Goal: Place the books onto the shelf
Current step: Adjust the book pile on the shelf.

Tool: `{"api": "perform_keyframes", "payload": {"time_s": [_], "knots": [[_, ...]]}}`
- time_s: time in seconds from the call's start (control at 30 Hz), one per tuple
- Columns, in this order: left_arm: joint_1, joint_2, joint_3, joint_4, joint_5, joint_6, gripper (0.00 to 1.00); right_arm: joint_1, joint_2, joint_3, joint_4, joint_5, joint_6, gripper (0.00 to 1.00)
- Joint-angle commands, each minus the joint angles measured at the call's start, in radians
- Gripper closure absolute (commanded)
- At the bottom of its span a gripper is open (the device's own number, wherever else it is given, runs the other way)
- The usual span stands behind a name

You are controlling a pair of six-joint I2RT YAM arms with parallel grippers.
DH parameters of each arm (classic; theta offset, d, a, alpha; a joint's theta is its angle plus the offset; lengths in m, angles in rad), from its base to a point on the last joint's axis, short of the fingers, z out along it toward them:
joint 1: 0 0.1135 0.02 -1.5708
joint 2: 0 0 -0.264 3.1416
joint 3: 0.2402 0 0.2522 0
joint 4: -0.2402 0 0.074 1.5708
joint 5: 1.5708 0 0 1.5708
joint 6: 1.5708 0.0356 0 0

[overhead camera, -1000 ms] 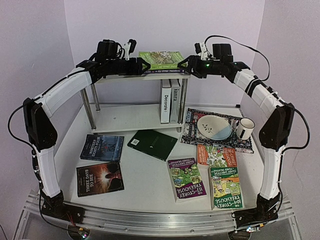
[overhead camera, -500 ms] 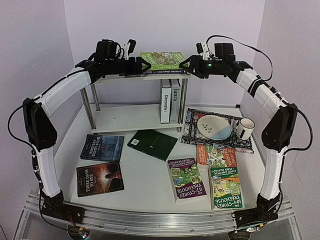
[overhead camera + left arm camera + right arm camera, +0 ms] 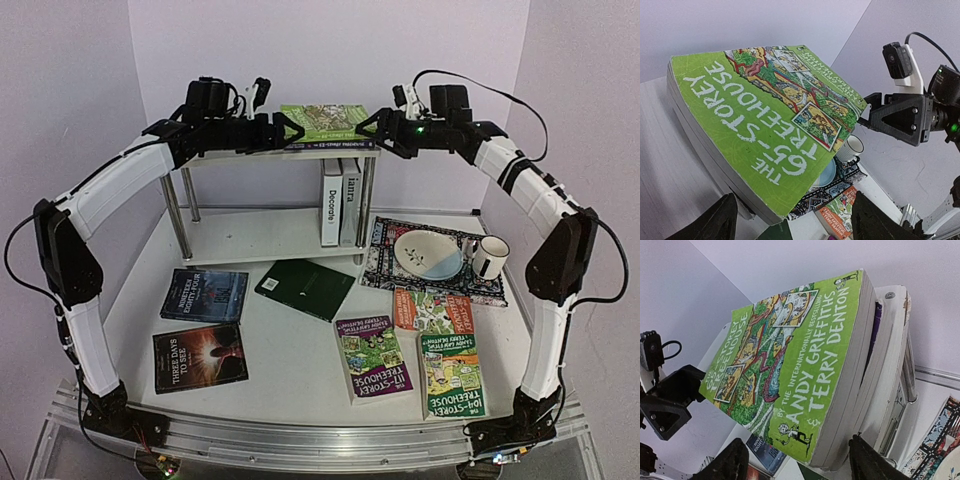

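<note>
Nearest the arm bases, loose books lie flat on the table (image 3: 300,335): the "117-Storey Treehouse" paperback (image 3: 373,355), "Three Days to See" (image 3: 198,357), then a dark blue book (image 3: 205,295) and a dark green book (image 3: 305,288). Farther back, the white shelf (image 3: 250,238) carries "Decorate" (image 3: 331,205) and "ianra" (image 3: 351,200) upright on its lower board. On its top board a green "65-Storey Treehouse" book (image 3: 322,121) lies flat on other volumes. The left pincer (image 3: 288,130) sits at that book's left end and the right pincer (image 3: 372,125) at its right end. Both have their jaws spread wide and clamp nothing, and each wrist view shows the book's end between the fingers. Whether any finger brushes it cannot be told.
</note>
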Motion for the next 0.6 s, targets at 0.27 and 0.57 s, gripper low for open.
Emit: {"api": "perform_keyframes", "payload": {"time_s": [0.27, 0.57], "knots": [[-0.005, -0.235, -0.074, -0.036, -0.324, 0.118, 0.0, -0.006, -0.211, -0.169, 0.045, 0.208, -0.155, 0.02], [-0.012, -0.568, -0.522, 0.02, -0.132, -0.084, 0.04, -0.004, -0.597, -0.707, 0.085, 0.182, -0.117, 0.02]]}}
